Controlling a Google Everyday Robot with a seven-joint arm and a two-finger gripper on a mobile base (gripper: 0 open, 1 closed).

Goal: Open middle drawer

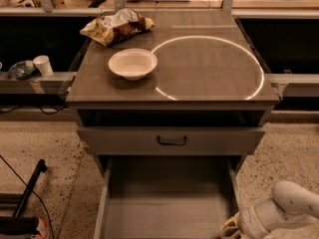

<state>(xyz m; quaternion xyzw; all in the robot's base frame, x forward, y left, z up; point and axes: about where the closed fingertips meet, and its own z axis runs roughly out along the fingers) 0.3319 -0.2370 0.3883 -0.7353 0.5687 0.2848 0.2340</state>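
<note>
The middle drawer (167,203) is pulled far out under the cabinet top, showing its plain grey inside. Its front panel and handle are below the bottom edge of the view. Above it the taller-fronted grey drawer (172,140), with a wide black handle, is nearly closed. My gripper (231,229) is at the bottom right, at the open drawer's right front corner, on the end of my white arm (291,205). It is partly cut off by the edge of the view.
On the cabinet top (214,68) stand a white bowl (132,63) and a crumpled chip bag (117,26). A white cup (43,65) sits on a ledge to the left. A black pole (31,185) lies on the speckled floor at the left.
</note>
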